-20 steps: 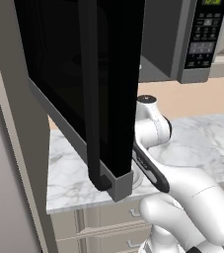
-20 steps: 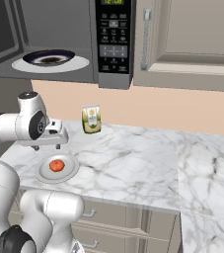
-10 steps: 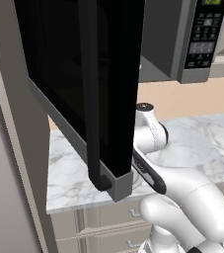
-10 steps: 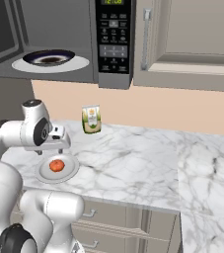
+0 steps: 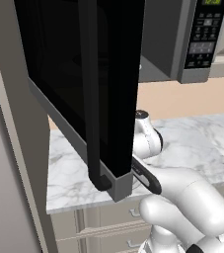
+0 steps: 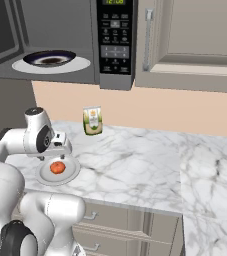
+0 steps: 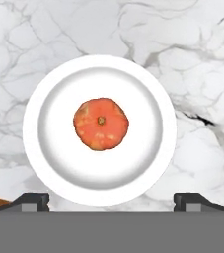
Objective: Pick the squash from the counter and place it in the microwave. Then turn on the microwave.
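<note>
1. Squash (image 7: 101,123): small, round, orange-red, flattened lump with a dark stem dot at centre; sits in the middle of a white plate (image 7: 44,148).
2. Plate: near the front left corner of the desk (image 6: 135,170).
3. End effector (image 7: 111,200): directly above the squash, fingertips spread wide, empty.
4. Desk: white marble, grey veins, beige drawers below.
5. Carton (image 6: 92,120): green-and-white, at the desk's back edge.
6. Microwave (image 6: 112,40): mounted above, door swung open, a plate inside.
</note>
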